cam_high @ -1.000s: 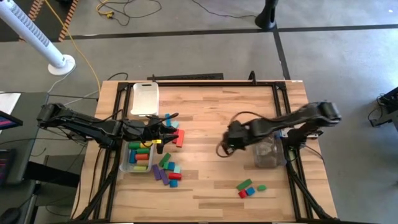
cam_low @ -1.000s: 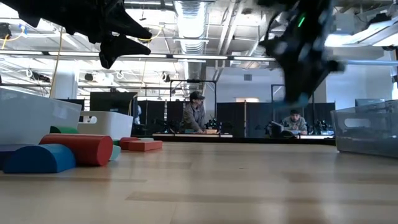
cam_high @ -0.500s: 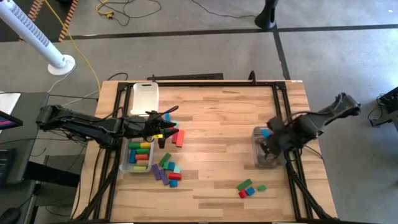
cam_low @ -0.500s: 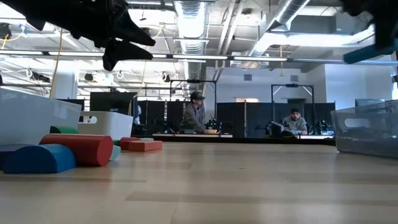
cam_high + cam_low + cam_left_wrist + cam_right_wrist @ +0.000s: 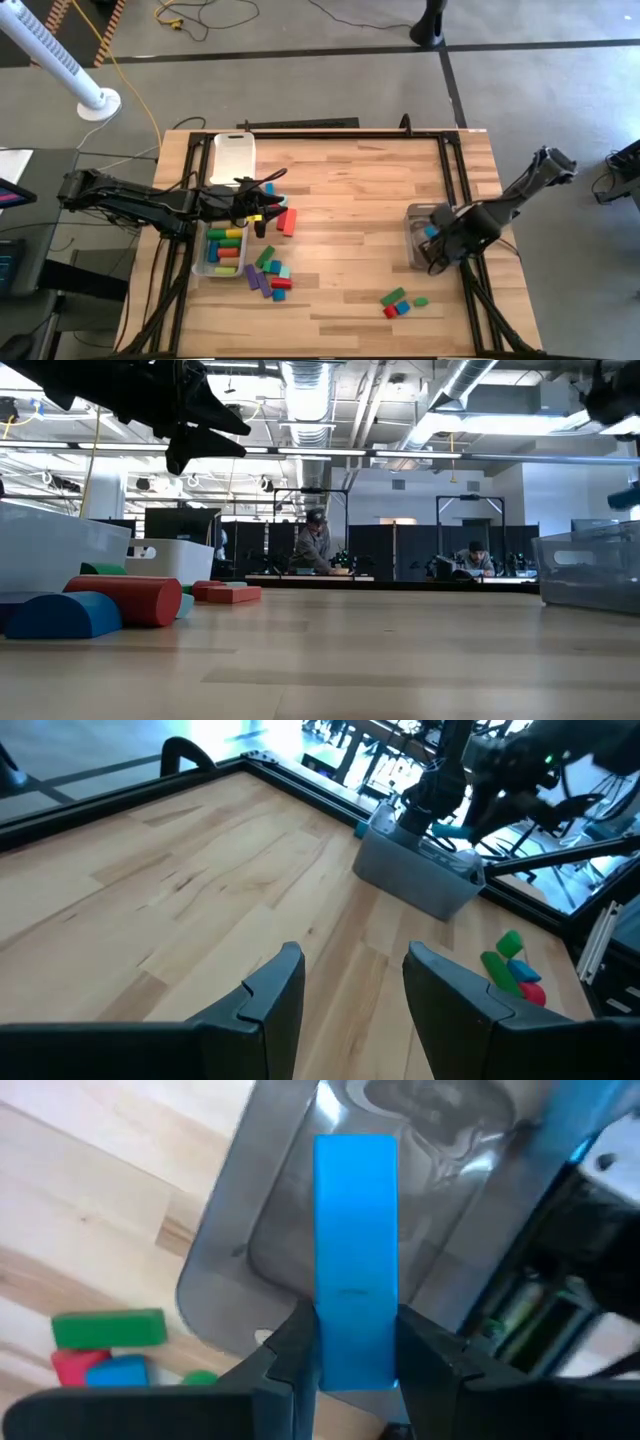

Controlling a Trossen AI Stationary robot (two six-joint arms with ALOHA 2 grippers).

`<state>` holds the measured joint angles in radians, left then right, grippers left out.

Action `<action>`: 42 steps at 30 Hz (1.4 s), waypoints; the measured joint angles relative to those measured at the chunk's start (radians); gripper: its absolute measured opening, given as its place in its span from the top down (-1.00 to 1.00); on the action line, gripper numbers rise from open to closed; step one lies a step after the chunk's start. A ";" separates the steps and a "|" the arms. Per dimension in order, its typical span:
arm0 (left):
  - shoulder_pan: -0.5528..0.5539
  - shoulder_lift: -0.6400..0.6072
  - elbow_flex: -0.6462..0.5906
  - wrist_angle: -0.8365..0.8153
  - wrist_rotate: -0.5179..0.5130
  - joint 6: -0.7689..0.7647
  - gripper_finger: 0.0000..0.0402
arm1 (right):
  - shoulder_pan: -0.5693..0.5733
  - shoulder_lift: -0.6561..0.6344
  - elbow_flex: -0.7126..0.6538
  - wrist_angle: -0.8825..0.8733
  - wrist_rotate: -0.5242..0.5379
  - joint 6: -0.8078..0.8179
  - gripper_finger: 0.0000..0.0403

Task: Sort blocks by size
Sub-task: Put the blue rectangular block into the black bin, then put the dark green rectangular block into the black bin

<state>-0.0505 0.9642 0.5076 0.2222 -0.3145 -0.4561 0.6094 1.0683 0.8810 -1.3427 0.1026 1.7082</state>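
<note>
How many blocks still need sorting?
Some blocks already sit in the left bin. The right gripper holds a blue bar over the right bin. The left gripper is open and empty. Loose blocks remain by the left bin and near the front.

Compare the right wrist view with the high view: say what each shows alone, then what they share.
Only the right wrist view shows the right gripper clamping one end of a long blue bar, whose other end points into the clear bin.

Only the high view shows the left gripper over the blocks near the left bin, the white tray, and the loose pile beside that bin.

Both show the clear bin at the table's right, the blue bar over it, and the small cluster of blocks nearby.
</note>
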 joint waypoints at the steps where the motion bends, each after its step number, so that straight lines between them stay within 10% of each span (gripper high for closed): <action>1: 0.000 0.000 0.000 0.000 0.001 0.000 0.19 | 0.000 0.000 -0.019 0.025 0.000 0.013 0.34; 24: 0.000 0.000 0.000 -0.041 0.091 -0.012 0.19 | 0.026 -0.001 -0.051 0.046 0.035 0.096 -0.23; 42: 0.016 0.046 -0.001 -0.445 0.224 -0.075 0.21 | -0.022 0.035 0.072 0.332 0.321 -0.291 -0.23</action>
<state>-0.0350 1.0102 0.5064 -0.2229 -0.0909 -0.5313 0.5869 1.1033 0.9527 -1.0111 0.4235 1.4173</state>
